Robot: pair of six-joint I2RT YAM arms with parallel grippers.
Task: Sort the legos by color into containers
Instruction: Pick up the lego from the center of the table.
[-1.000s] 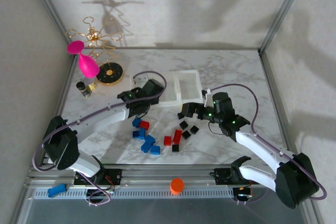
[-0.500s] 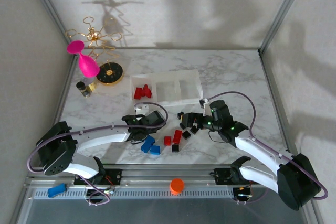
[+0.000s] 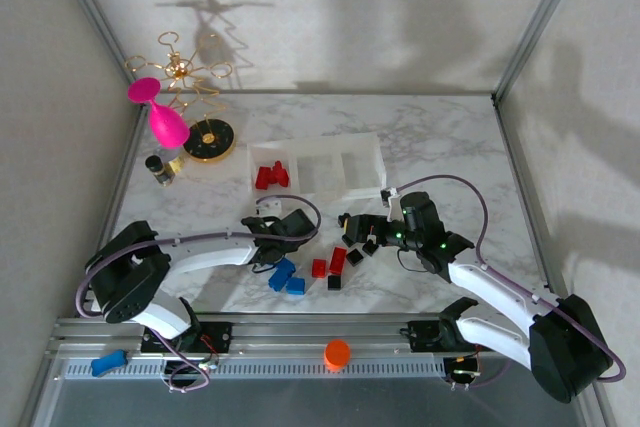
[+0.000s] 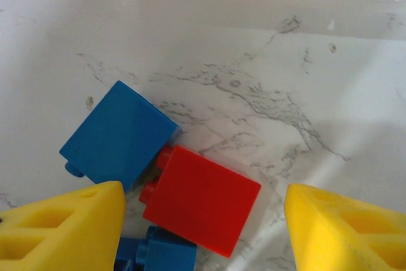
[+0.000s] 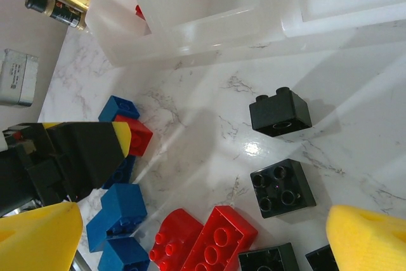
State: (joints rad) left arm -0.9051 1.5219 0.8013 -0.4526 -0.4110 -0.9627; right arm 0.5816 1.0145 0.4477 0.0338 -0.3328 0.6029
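1. Directly between the spread fingers of the left hand (image 4: 203,226), clamped on nothing: a red brick (image 4: 202,198), flat on the counter (image 4: 273,93), its studs pressed against a blue brick (image 4: 117,134) on its left.
2. Long side tilted a little off the line between the fingers, running upper-left to lower-right in the left wrist view. Probably calls for a straight drop and a close, taking care not to pinch the blue neighbour.
3. Much nearer the left hand than the right hand (image 3: 362,231). Right fingers wide apart, holding nothing, above black bricks (image 5: 281,185) and a red oblong brick (image 5: 219,242).
4. From the right wrist view: more of the blue cluster (image 5: 120,214) just below the left hand, cropped to one corner in the left wrist view.
5. Farther up the counter, in the top view: the containers (image 3: 318,139), three in a row. Red bricks (image 3: 271,176) already in the leftmost, almost straight ahead of the left hand, so likely the destination. Reduced to a blurred wall in the left wrist view.
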